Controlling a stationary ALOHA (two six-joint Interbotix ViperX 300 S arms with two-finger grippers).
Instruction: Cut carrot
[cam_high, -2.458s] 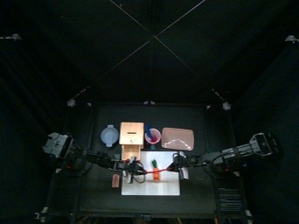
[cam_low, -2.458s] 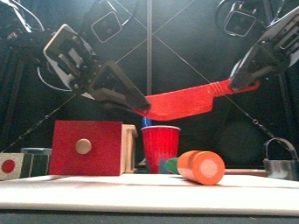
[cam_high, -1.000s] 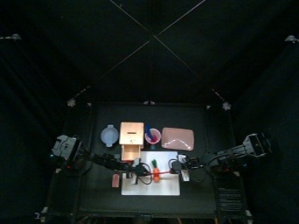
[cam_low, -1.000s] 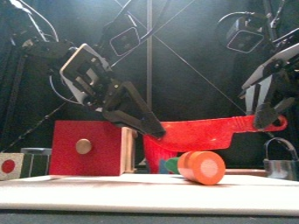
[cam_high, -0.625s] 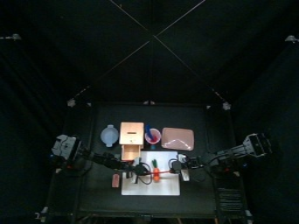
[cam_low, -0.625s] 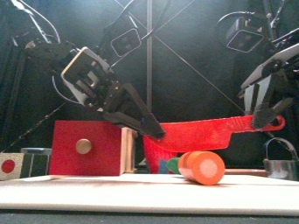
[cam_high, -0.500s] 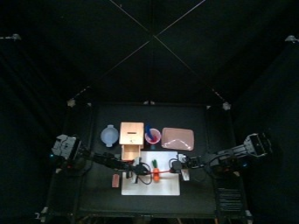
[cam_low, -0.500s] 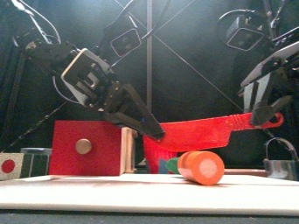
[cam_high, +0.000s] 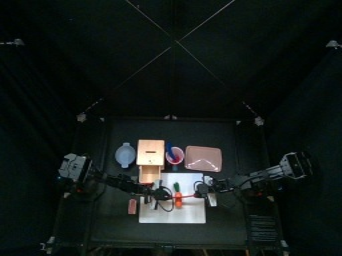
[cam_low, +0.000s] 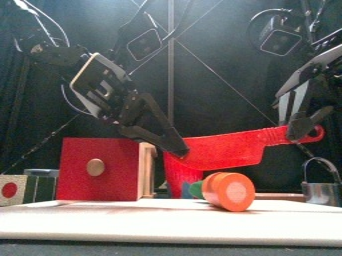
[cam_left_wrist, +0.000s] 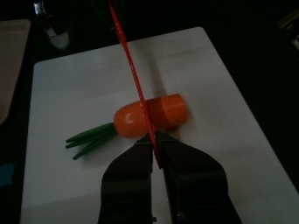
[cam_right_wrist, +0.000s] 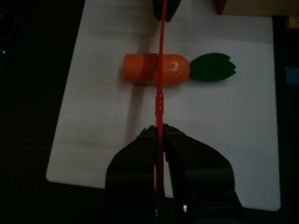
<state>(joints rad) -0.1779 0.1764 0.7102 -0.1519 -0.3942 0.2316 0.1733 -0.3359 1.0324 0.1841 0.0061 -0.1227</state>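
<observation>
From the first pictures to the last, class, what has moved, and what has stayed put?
The red knife, held between the left gripper and the right gripper, came down from just above the red cup in the front view to just over the carrot, and its slope flattened. Both grips on it stayed. The carrot, the white cutting board and the red block did not move.

Dim, curtained scene; only the white cutting board (cam_high: 174, 197) glows brightly, wrist views slightly soft.
</observation>
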